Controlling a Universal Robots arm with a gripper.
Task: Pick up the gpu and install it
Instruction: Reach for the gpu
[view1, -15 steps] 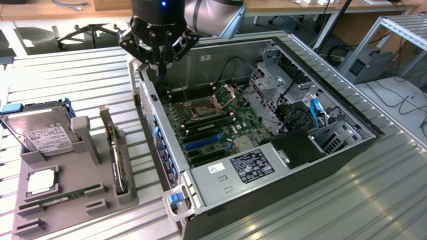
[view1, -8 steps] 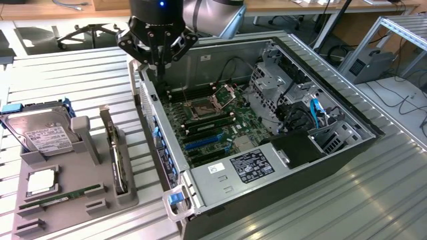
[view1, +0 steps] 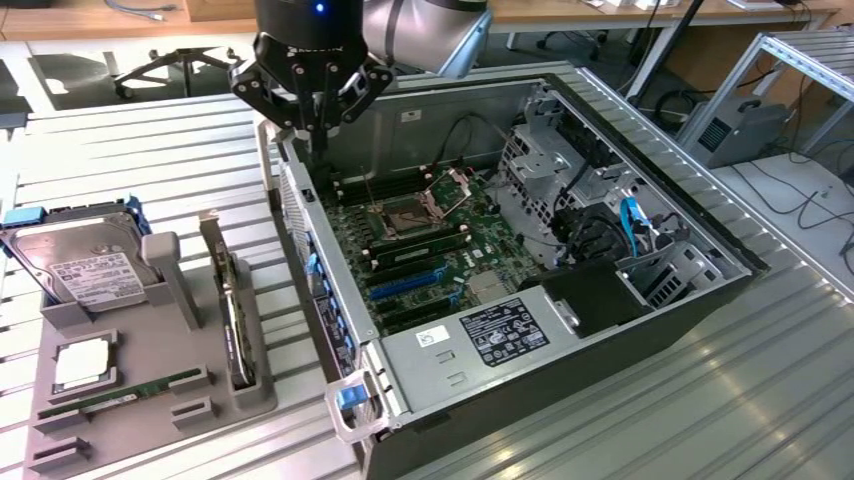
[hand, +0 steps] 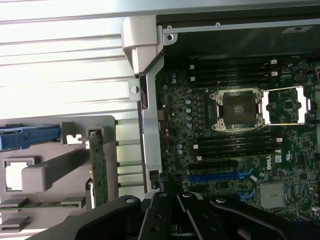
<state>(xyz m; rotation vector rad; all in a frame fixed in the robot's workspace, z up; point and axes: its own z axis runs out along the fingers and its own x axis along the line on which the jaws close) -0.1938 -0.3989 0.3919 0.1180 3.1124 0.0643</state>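
The gpu (view1: 236, 322) is a thin black card standing on edge in a slot of the grey holder tray (view1: 140, 425), at the exterior view's left of the open computer case (view1: 654, 200). In the wrist view the gpu (hand: 98, 170) appears edge-on beside the case wall. My gripper (view1: 318, 132) hangs shut and empty over the case's far left corner, well above and beyond the card. Its black linkage and closed fingers (hand: 169, 197) sit over the case's left edge.
The tray also carries a silver hard drive (view1: 80, 265), a processor chip (view1: 83, 362) and a green RAM stick (view1: 120, 393). Inside the case are the open CPU socket (view1: 400, 215), blue slots (view1: 407, 285), a power supply (view1: 501, 333) and cables (view1: 627, 225).
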